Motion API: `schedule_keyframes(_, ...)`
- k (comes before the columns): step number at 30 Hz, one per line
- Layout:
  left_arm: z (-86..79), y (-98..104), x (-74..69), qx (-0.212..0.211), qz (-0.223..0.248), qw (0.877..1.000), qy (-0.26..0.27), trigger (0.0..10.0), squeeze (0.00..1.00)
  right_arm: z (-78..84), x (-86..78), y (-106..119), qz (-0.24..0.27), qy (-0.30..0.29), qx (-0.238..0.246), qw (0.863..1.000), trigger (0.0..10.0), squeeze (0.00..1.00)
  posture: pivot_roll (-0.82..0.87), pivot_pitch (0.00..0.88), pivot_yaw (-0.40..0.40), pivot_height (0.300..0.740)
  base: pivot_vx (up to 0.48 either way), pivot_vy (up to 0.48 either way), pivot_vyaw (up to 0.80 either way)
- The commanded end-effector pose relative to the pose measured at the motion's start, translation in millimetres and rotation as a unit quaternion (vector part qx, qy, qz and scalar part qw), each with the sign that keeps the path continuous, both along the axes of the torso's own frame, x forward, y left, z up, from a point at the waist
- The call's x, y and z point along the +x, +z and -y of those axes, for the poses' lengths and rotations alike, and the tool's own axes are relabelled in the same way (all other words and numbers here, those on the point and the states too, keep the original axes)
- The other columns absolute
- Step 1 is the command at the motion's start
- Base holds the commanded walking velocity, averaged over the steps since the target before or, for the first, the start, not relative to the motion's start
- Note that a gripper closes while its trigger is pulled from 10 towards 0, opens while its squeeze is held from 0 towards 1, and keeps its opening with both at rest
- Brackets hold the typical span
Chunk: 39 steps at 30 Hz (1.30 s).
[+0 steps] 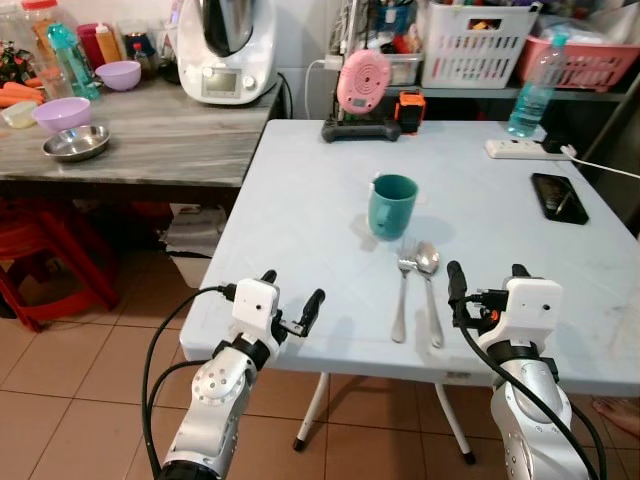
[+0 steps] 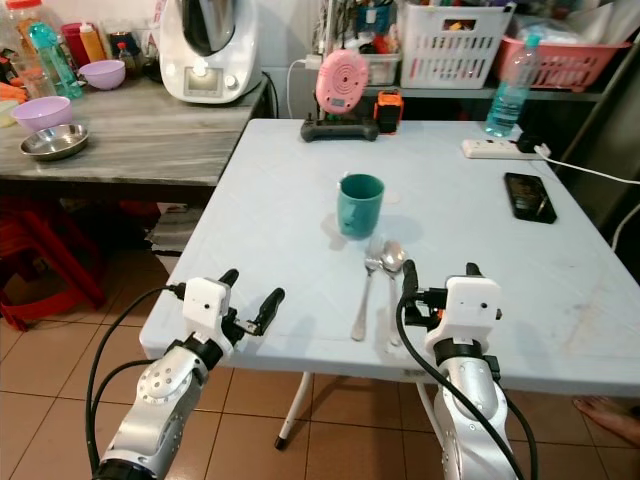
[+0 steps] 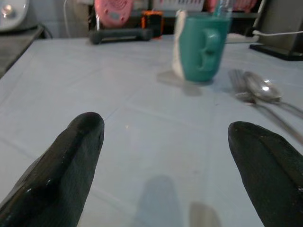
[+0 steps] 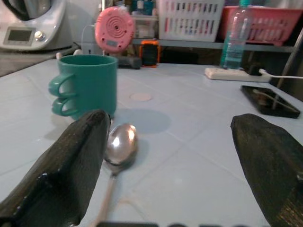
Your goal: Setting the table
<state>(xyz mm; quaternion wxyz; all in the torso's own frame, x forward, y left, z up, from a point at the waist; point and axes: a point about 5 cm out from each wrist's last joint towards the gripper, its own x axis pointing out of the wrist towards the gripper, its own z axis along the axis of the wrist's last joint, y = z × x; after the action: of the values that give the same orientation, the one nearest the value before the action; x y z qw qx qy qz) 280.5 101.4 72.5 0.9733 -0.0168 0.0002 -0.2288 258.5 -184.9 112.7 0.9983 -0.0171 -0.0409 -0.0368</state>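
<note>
Two pieces of cutlery lie side by side near the middle of the pale blue surface (image 1: 300, 200): a fork (image 1: 403, 297) on the left and a spoon (image 1: 430, 290) just beside it on the right, their heads close together and pointing toward the top of the frame. Just above them stands a teal mug (image 1: 392, 205), upright, its handle seen on its left side in the right wrist view; whether anything is in it cannot be told.

Low in the frame, the left gripper (image 1: 292, 296) sits at the near left edge of the surface with its fingers (image 3: 71, 165) spread wide and nothing between them. The right gripper (image 1: 487, 284) sits at the near edge to the right of the spoon handle, fingers (image 4: 71, 161) also wide apart and holding nothing.

At the right edge of the surface lies a black phone (image 1: 559, 196); above it are a white power strip (image 1: 517, 149) and a clear water bottle (image 1: 529, 95). At top centre stands a pink round device (image 1: 362, 82).

In the upper left, a grey wooden counter (image 1: 170, 130) carries a steel bowl (image 1: 76, 143), two lilac bowls (image 1: 62, 113), and a white kitchen machine (image 1: 228, 50). White (image 1: 475, 45) and pink baskets (image 1: 585, 60) with unclear contents sit on a shelf at upper right.
</note>
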Motion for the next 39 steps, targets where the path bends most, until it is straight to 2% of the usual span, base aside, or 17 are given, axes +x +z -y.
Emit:
schedule_keyframes(1, -8.7, 2, 1.0, 0.007, 0.009, 1.000, -0.001, 10.0, 0.00, -6.9, 2.7, -1, -0.008, 0.014, 0.007, 1.000, 10.0, 0.00, -0.06, 0.000, 0.009, 0.740, 0.000, 0.000, 0.00)
schedule_keyframes(8, -11.4, 3, -1.1, 0.024, 0.023, 0.999, -0.029, 10.0, 0.00, -12.4, 11.7, -6, -0.037, 0.046, 0.025, 0.998, 10.0, 0.00, -0.06, 0.000, 0.009, 0.740, 0.000, 0.000, 0.00)
schedule_keyframes(11, -9.9, 2, -5.4, 0.032, 0.025, 0.997, -0.067, 10.0, 0.00, -15.2, 25.5, -9, -0.063, 0.054, 0.039, 0.996, 10.0, 0.00, -0.05, 0.000, 0.009, 0.740, 0.000, 0.000, 0.00)
schedule_keyframes(15, -8.1, 2, -7.1, 0.037, 0.027, 0.995, -0.083, 10.0, 0.00, -17.0, 32.0, -10, -0.075, 0.055, 0.047, 0.995, 10.0, 0.00, -0.05, 0.000, 0.008, 0.740, 0.000, 0.000, 0.00)
schedule_keyframes(18, -4.9, 2, -8.0, 0.040, 0.030, 0.994, -0.102, 10.0, 0.00, -27.2, 47.5, -14, -0.107, 0.070, 0.060, 0.990, 10.0, 0.00, -0.05, 0.000, 0.005, 0.740, 0.000, 0.000, 0.00)
schedule_keyframes(19, -4.9, 2, -8.0, 0.040, 0.030, 0.994, -0.102, 10.0, 0.00, -27.2, 47.5, -14, -0.107, 0.070, 0.060, 0.990, 10.0, 0.00, -0.05, 0.000, 0.005, 0.740, 0.000, 0.000, 0.00)
schedule_keyframes(22, -2.9, 3, -8.4, 0.045, 0.035, 0.992, -0.112, 10.0, 0.00, -44.9, 59.6, -14, -0.120, 0.089, 0.065, 0.987, 10.0, 0.00, -0.05, 0.000, -0.001, 0.740, 0.000, 0.000, 0.00)
schedule_keyframes(24, -2.4, 3, -8.7, 0.045, 0.037, 0.992, -0.115, 10.0, 0.00, -49.1, 63.0, -16, -0.129, 0.093, 0.070, 0.985, 10.0, 0.00, -0.05, 0.000, -0.004, 0.740, 0.000, 0.000, 0.00)
schedule_keyframes(31, 0.9, 4, -10.2, 0.047, 0.041, 0.989, -0.133, 10.0, 0.00, -61.2, 68.0, -25, -0.174, 0.097, 0.079, 0.977, 10.0, 0.00, -0.04, 0.000, -0.014, 0.740, 0.000, 0.000, 0.00)
schedule_keyframes(39, -0.5, 5, -10.2, 0.049, 0.045, 0.989, -0.132, 10.0, 0.00, -50.0, 62.9, -21, -0.166, 0.073, 0.062, 0.981, 10.0, 0.00, -0.04, 0.000, -0.016, 0.740, 0.000, 0.000, 0.00)
